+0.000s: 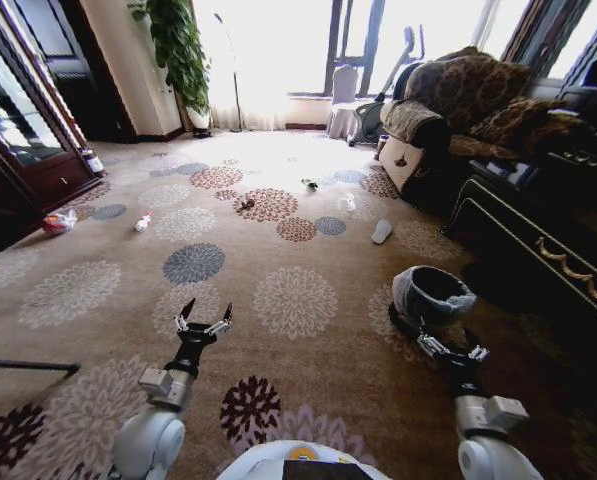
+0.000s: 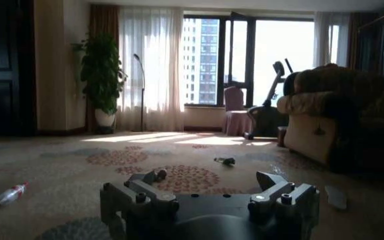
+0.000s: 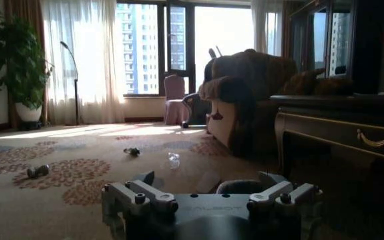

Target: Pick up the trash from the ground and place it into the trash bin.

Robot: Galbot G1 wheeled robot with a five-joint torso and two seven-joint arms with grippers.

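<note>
Left gripper (image 1: pixel 202 321) low over carpet (image 1: pixel 278 240), fingers spread, holding nothing. Right gripper (image 1: pixel 454 348) likewise spread, empty, just in front of trash bin (image 1: pixel 433 295). Bin lined with greyish bag, upright on carpet at 1 o'clock from robot, near dark cabinet (image 1: pixel 538 250). Trash scattered farther out, well apart from both grippers: red-and-white bag (image 1: pixel 58 222) at 10 o'clock, bottle with red cap (image 1: pixel 143 222) at 11, dark piece (image 1: pixel 246 204) and green item (image 1: pixel 309 183) around 12, clear bottle (image 1: pixel 349 202) and flat white piece (image 1: pixel 381 231) toward 1.
</note>
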